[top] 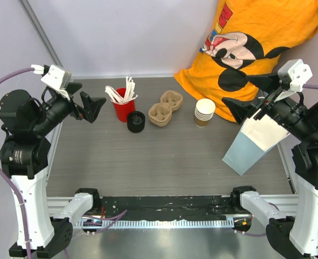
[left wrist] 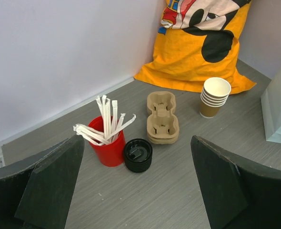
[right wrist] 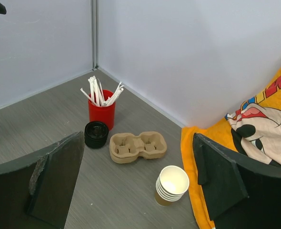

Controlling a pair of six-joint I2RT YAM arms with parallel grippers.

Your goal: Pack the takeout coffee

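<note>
A stack of brown kraft paper cups (top: pixel 205 112), white inside, stands at the back right of the table; it also shows in the left wrist view (left wrist: pixel 214 97) and the right wrist view (right wrist: pixel 172 186). A stack of round black lids (top: pixel 136 121) sits left of centre, next to the red cup, and shows in both wrist views (left wrist: pixel 138 154) (right wrist: pixel 96 134). No cup has a lid on it. My left gripper (top: pixel 94 108) (left wrist: pixel 138 191) is open and empty, raised at the left. My right gripper (top: pixel 233 110) (right wrist: pixel 138 186) is open and empty, raised at the right.
A red cup of white sticks (top: pixel 123 106) stands at the back. A stack of brown pulp carrier trays (top: pixel 165 108) lies between the lids and the cups. A white paper bag (top: pixel 254 143) stands under my right arm. An orange Mickey shirt (top: pixel 256 38) hangs at the back right.
</note>
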